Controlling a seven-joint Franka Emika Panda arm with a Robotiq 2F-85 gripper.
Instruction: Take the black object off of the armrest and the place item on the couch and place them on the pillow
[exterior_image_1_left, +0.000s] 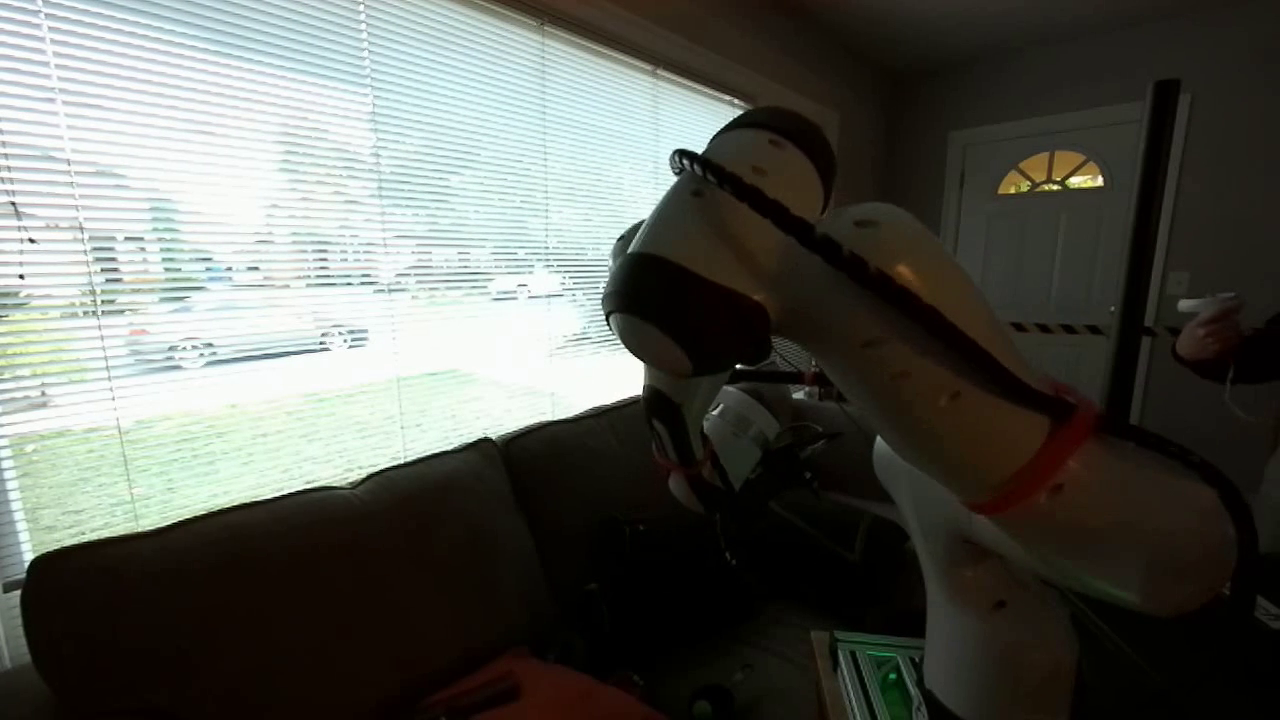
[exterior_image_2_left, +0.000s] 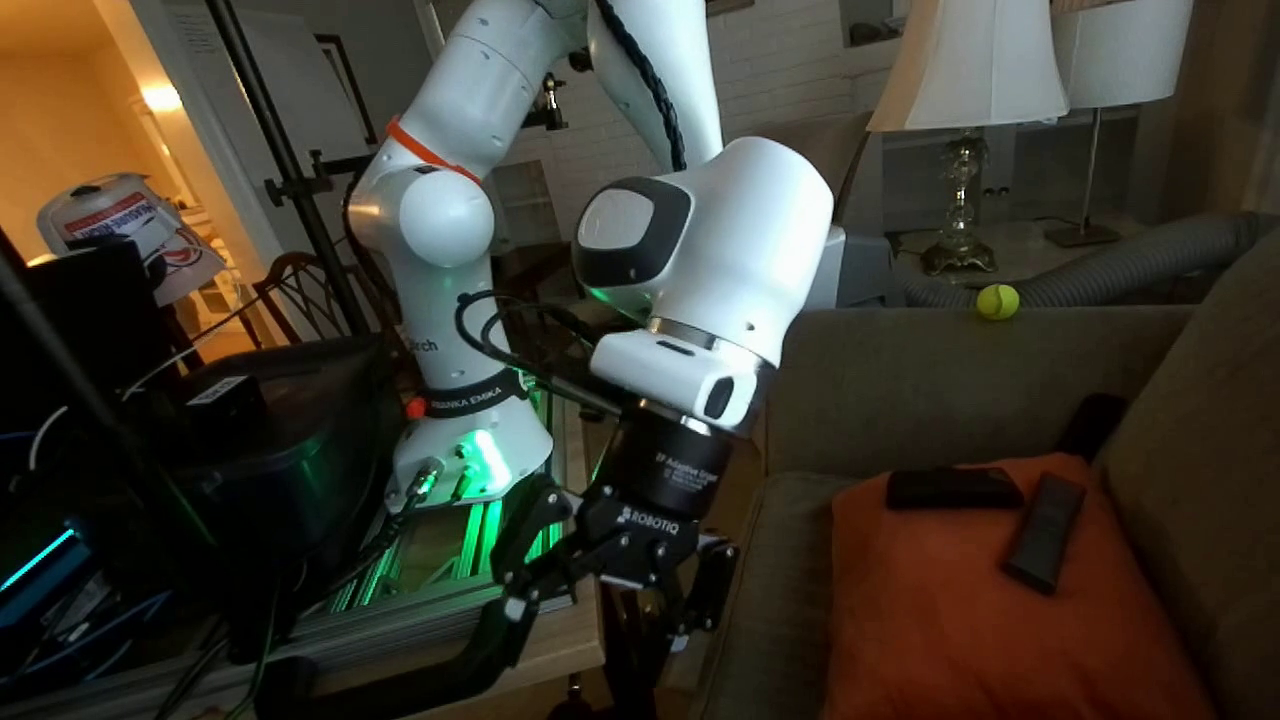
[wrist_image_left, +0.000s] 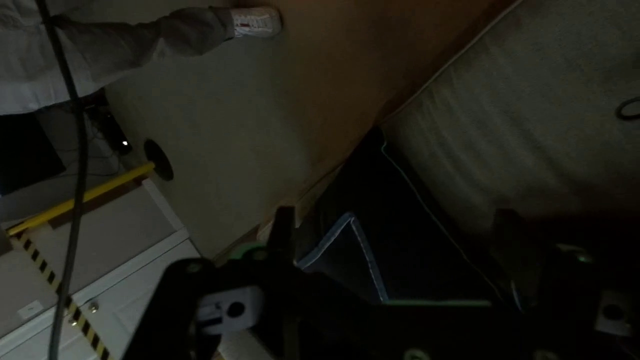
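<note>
End effector (wrist_image_left: 395, 220) hung with jaws spread wide, apart from pillow (exterior_image_2_left: 950, 620). Pillow (orange) lay on couch (exterior_image_2_left: 790, 570). Black object (exterior_image_2_left: 953, 489) lay flat on pillow; dark bar (exterior_image_2_left: 1043, 535) (remote-shaped) lay just beside it, also on pillow, whether touching could not tell. Another dark item (exterior_image_2_left: 1092, 425) sat at pillow's far corner, near back cushion (exterior_image_2_left: 1215, 460). Tennis ball (exterior_image_2_left: 997, 301) rested on top of armrest (exterior_image_2_left: 900, 390). Two lamps (exterior_image_2_left: 968, 70) stood beyond armrest.

Black object (exterior_image_2_left: 955, 489), dark bar (exterior_image_2_left: 1045, 533) on orange pillow (exterior_image_2_left: 960, 610); tennis ball (exterior_image_2_left: 998, 302) on couch armrest (exterior_image_2_left: 950, 385).
</note>
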